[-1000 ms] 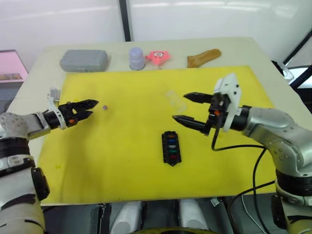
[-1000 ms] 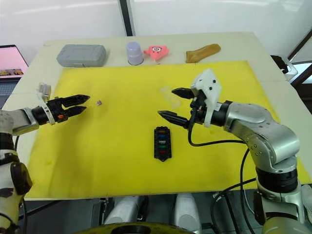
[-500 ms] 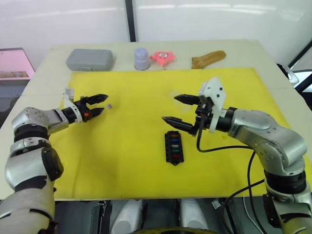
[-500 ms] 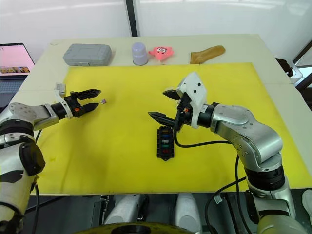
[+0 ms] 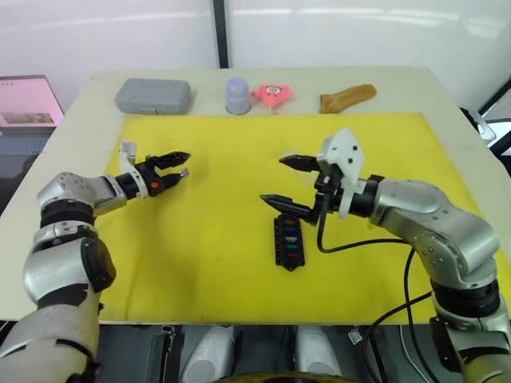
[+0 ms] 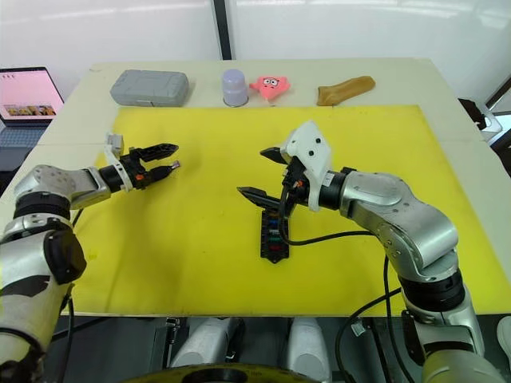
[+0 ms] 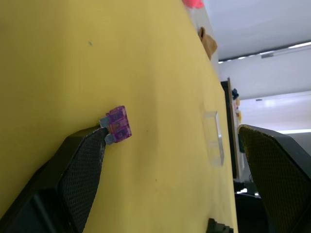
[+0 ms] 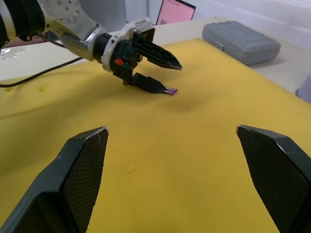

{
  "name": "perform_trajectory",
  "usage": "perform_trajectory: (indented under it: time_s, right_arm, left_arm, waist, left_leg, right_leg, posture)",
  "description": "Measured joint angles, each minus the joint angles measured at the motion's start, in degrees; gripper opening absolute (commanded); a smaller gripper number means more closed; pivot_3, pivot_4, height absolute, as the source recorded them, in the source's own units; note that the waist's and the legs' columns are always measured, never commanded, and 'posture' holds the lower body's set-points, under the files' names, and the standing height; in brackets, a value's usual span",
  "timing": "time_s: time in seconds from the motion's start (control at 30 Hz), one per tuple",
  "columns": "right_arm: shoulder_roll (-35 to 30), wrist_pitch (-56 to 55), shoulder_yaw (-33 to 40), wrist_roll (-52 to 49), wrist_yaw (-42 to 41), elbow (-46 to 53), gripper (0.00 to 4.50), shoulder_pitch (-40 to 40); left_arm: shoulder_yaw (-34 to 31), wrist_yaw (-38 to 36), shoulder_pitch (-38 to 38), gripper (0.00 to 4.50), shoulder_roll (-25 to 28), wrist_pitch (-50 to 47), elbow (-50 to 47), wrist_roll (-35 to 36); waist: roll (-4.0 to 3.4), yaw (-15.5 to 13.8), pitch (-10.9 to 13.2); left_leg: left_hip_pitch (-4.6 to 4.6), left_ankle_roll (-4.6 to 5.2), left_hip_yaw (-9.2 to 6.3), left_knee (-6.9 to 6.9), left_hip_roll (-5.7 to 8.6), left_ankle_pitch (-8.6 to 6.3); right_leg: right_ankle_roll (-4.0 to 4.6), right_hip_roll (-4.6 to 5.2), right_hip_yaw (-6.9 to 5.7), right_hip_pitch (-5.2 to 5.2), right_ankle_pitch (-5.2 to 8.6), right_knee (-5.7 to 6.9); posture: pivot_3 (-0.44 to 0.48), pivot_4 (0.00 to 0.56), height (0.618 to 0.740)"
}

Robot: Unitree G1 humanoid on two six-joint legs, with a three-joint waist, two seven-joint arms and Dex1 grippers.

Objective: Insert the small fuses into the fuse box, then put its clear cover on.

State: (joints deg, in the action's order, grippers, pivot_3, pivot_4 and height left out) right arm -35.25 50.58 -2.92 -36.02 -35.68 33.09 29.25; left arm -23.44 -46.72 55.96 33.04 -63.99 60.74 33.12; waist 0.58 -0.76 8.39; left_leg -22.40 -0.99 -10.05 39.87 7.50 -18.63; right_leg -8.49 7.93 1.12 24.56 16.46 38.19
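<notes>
The purple fuse [image 7: 117, 124] is tiny, see-through plastic with two pale metal legs. It lies flat on the yellow mat [image 5: 215, 263], left of the middle of the head picture. The left gripper [image 5: 179, 164] has its jaws open around it; one fingertip [image 7: 92, 141] touches the fuse and the other is well apart. It holds nothing.

The fuse box [image 5: 287, 241] is a small black block with a row of coloured fuses already inside, low in the middle of the mat. The right gripper [image 5: 281, 182] hangs just above its top end with its jaws spread wide and empty. The clear cover [image 7: 214, 137] is a thin, see-through rectangle lying flat on the mat, hard to see.

The mat is smooth and covers most of a pale table [image 5: 399, 80]. Along the top edge of the table sit a grey rounded case [image 5: 153, 96], a lilac cup [image 5: 237, 95], a pink star toy [image 5: 272, 93] and a brown lumpy thing [image 5: 346, 97]. A laptop [image 6: 28, 92] with a pink screen sits at the far left. The wall behind is white.
</notes>
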Motion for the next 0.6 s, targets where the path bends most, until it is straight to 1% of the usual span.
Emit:
perform_trajectory:
  time_s: [0.07,0.13,0.17,0.33,0.4,0.6]
  right_arm:
    - [0.0,0.0,0.0,0.0,-0.1,0.0,4.45,0.0]
    - [-0.2,0.0,0.0,0.1,-0.2,0.0,4.5,0.0]
    - [-0.5,0.0,0.0,0.2,-0.2,0.0,4.5,0.0]
    - [-1.6,-0.3,0.1,0.8,-0.5,0.0,4.5,-0.6]
    - [-1.9,-0.4,0.2,0.9,-0.5,0.0,4.5,-1.0]
    - [-2.0,-0.5,1.0,0.9,-0.5,0.3,4.5,-1.7]
  left_arm:
    - [0.1,0.0,0.0,4.5,-0.4,0.7,-0.1,-0.5]
    - [0.2,-0.1,0.0,3.96,-0.8,1.9,-0.2,-1.0]
    - [0.2,0.1,-0.1,3.59,-1.2,2.6,-0.1,-1.4]
    - [0.8,0.6,-0.1,1.0,-2.2,4.4,1.1,-2.9]
    - [1.1,0.5,-0.1,0.05,-2.7,5.1,1.4,-3.3]
    - [0.3,3.1,0.2,0.05,-3.9,8.8,2.4,-3.9]
  waist:
    - [0.0,0.0,0.0]
    - [0.0,0.0,0.0]
    - [0.0,-0.1,0.0]
    - [0.0,0.1,0.0]
    - [0.0,0.2,0.0]
    - [0.0,0.2,0.0]
  left_leg:
    - [0.0,0.0,-0.01,0.0,0.0,0.0]
    - [0.0,0.0,-0.03,0.02,0.0,0.0]
    - [0.0,0.0,-0.03,0.04,0.0,0.0]
    - [-0.01,0.01,-0.04,0.03,0.01,0.0]
    - [-0.01,0.01,-0.02,0.03,0.0,0.0]
    - [-0.01,0.01,-0.02,0.04,-0.02,0.0]
  right_leg:
    - [0.0,0.0,0.0,0.0,0.0,0.01]
    - [0.0,0.0,-0.02,-0.02,0.0,0.01]
    - [0.0,0.0,-0.03,-0.04,0.0,0.01]
    - [0.0,0.01,-0.03,-0.01,0.0,0.02]
    - [0.0,0.01,-0.03,0.0,0.0,0.02]
    - [0.0,0.0,-0.03,0.0,0.0,0.02]
  posture:
    - [0.0,0.15,0.74]
    - [0.0,0.15,0.74]
    - [0.0,0.15,0.74]
    - [0.0,0.15,0.74]
    - [0.0,0.15,0.74]
    - [0.0,0.15,0.74]
